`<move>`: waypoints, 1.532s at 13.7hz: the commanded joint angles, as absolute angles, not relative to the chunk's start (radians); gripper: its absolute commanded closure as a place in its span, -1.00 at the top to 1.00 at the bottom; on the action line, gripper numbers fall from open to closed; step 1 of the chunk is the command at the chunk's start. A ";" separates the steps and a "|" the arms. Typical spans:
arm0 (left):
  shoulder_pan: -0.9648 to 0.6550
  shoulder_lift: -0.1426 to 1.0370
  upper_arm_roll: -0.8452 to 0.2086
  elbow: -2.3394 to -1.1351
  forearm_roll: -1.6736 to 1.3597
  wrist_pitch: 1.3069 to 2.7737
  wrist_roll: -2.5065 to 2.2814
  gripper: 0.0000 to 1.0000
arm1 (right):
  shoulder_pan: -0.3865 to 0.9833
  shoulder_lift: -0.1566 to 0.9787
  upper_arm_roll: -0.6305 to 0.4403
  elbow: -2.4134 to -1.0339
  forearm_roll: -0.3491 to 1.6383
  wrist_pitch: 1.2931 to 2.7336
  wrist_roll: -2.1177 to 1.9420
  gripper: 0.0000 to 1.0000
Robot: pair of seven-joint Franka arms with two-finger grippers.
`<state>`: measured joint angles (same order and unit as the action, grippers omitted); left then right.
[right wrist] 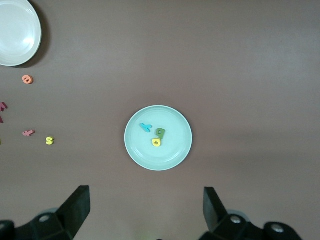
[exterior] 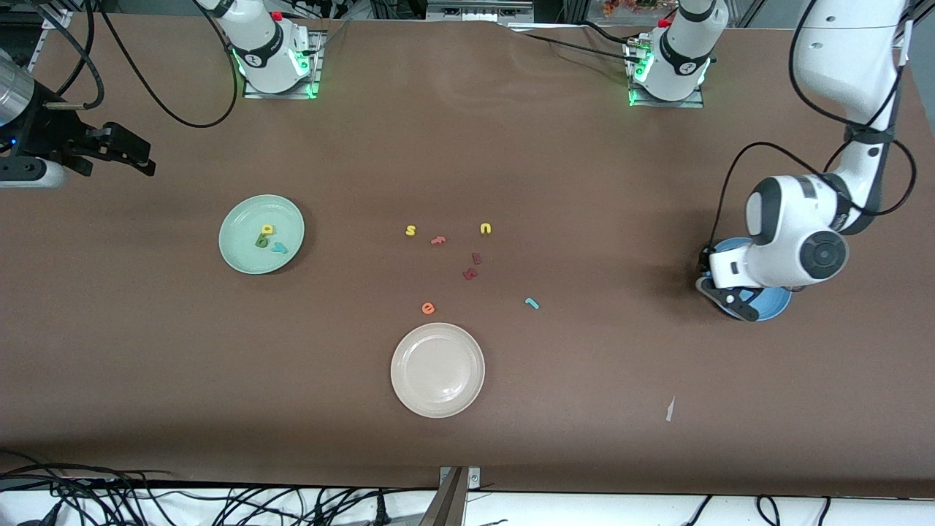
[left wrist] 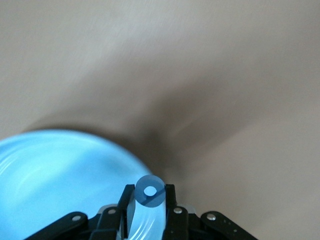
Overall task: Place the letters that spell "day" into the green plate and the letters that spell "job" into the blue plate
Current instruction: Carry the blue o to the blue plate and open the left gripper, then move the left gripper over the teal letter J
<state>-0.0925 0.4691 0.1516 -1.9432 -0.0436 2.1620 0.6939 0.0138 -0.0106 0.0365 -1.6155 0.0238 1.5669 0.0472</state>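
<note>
The left gripper (left wrist: 149,210) hangs over the blue plate (left wrist: 55,175), its fingers closed on the blue o (left wrist: 150,191). To do this step well, it should go low over the plate's middle before it lets go. The right gripper (right wrist: 146,210) waits wide open and empty above the green plate (exterior: 241,252), where the d (exterior: 262,239), a (exterior: 267,229) and y (exterior: 279,248) lie. The teal j (exterior: 532,303) lies on the table near the white plate (exterior: 409,394).

A brown table (exterior: 584,409) is carrying three plates and loose foam letters. Taking the cream-white plate (exterior: 437,370) as landmark: the orange e (exterior: 428,308) is lying just beside it, the teal j (exterior: 532,303) near it, the dark red letters (exterior: 472,267), yellow s (exterior: 410,231) and yellow u (exterior: 486,229) farther from the camera. The green plate (exterior: 248,252) is sitting toward the right arm's end, the blue plate (exterior: 776,307) toward the left arm's.
</note>
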 commanded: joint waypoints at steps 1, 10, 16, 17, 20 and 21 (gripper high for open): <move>-0.071 0.419 0.166 -1.982 -0.011 2.132 0.759 -0.91 | 0.025 -0.023 0.028 -1.615 0.020 1.554 0.054 1.00; -0.115 0.429 0.146 -1.971 -0.044 2.141 0.727 0.53 | 0.025 -0.021 0.028 -1.615 0.020 1.560 0.054 1.00; -0.228 0.465 0.008 -1.950 -0.256 2.293 0.562 0.44 | 0.025 -0.021 0.026 -1.615 0.021 1.560 0.054 1.00; -0.265 0.478 -0.011 -1.948 -0.267 2.324 0.487 0.43 | 0.025 -0.021 0.026 -1.615 0.021 1.560 0.054 1.00; -0.376 0.535 -0.028 -1.888 -0.275 2.379 0.287 0.43 | 0.025 -0.021 0.026 -1.615 0.021 1.560 0.054 1.00; -0.391 0.541 -0.032 -1.879 -0.275 2.400 0.244 0.43 | 0.025 -0.021 0.026 -1.615 0.021 1.560 0.054 1.00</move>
<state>-0.3648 0.5040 -0.0373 -1.9268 -0.2485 2.3774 0.3091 0.0151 -0.0106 0.0341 -1.6155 0.0238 1.5667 0.0472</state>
